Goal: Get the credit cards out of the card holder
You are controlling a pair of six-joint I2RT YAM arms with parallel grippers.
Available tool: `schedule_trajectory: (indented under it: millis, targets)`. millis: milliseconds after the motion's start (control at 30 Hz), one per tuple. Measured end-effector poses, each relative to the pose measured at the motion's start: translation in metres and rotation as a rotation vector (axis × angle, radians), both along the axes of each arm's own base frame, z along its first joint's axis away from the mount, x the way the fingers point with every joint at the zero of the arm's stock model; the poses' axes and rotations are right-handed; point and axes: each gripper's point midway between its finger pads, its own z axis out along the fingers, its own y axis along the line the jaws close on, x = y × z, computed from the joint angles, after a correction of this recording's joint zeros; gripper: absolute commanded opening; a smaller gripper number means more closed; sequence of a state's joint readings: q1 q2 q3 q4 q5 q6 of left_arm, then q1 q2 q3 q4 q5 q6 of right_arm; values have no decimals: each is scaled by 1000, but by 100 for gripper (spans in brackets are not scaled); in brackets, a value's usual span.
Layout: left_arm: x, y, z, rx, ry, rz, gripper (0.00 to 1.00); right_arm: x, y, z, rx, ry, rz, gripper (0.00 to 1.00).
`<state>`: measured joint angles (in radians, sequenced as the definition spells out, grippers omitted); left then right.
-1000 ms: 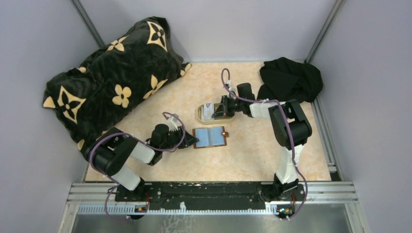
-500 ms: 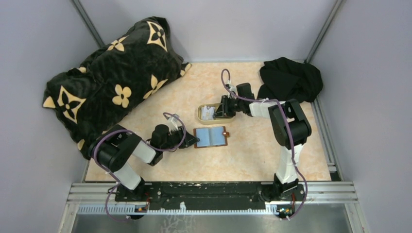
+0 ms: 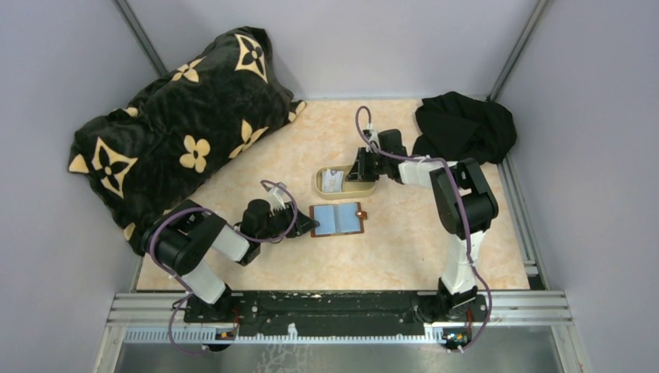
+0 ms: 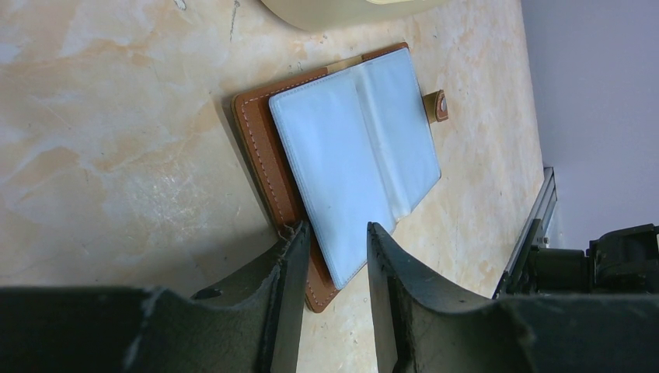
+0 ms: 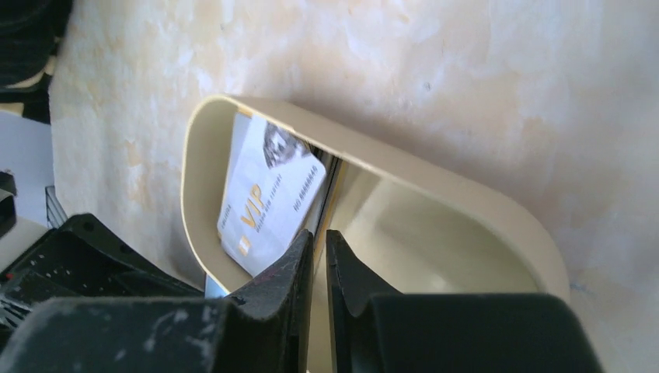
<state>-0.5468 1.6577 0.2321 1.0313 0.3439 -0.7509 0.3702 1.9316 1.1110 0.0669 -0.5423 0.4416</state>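
Several credit cards lie in the tray (image 5: 435, 190); card holder (image 4: 350, 148) lies open just near of it. Over the tray, right gripper (image 5: 320, 241) shows a narrow slit, empty. At the holder's left edge, left gripper (image 4: 336, 237) sits half-open, clamp unclear. Lift right clear of rim, widen jaws before holder.

Left hand (image 4: 332, 233) low, jaws moderately parted; right hand (image 5: 319, 237) extended forward, jaws nearly together.
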Motion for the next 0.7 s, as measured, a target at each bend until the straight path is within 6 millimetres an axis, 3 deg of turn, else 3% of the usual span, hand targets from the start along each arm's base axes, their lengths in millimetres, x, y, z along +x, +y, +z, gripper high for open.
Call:
schedule_trajectory:
  millis: [233, 700]
  targets:
    - [0, 0, 0, 1, 0, -1, 42, 19, 11, 9, 22, -38, -2, 12]
    - [-1, 1, -1, -1, -3, 0, 42, 13, 30, 4, 35, -9, 33, 12]
